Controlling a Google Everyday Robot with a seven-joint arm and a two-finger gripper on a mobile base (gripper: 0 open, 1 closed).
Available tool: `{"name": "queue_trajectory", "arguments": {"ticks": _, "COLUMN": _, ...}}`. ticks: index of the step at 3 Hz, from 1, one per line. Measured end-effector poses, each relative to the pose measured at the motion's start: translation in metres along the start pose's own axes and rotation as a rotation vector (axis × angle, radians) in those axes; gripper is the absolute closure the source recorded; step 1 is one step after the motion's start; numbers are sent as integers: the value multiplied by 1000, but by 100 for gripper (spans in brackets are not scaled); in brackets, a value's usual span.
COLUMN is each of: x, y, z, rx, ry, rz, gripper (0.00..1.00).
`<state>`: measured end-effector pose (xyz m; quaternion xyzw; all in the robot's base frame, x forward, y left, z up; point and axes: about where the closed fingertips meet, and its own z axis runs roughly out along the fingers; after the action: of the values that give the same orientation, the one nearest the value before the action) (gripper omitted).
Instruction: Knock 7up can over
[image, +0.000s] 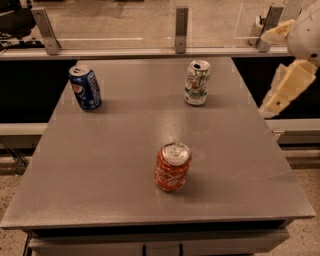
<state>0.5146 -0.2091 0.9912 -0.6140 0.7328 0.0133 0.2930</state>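
The 7up can (196, 83), white and silver with green markings and a dented body, stands upright at the back right of the grey table (125, 160). My gripper (286, 88), cream-coloured, hangs off the table's right edge, to the right of the 7up can and well apart from it. It holds nothing that I can see.
A blue Pepsi can (85, 87) stands upright at the back left. An orange-red can (172, 167) stands upright near the front middle. A rail with metal posts (181, 29) and a clear panel runs behind the table. Floor lies beyond the table's edges.
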Motion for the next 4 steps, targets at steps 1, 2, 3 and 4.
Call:
{"name": "queue_trajectory", "arguments": {"ticks": 1, "x": -13, "y": -47, "z": 40, "rx": 63, "ry": -260, "rz": 28, "gripper": 0}}
{"name": "queue_trajectory", "arguments": {"ticks": 2, "x": -35, "y": -83, "z": 75, "rx": 109, "ry": -512, "rz": 104, "gripper": 0}}
{"name": "queue_trajectory", "arguments": {"ticks": 3, "x": -43, "y": -99, "z": 103, "rx": 73, "ry": -671, "rz": 182, "gripper": 0}}
{"name": "queue_trajectory", "arguments": {"ticks": 4, "x": -37, "y": -99, "z": 127, "rx": 5, "ry": -763, "rz": 270, "gripper": 0}}
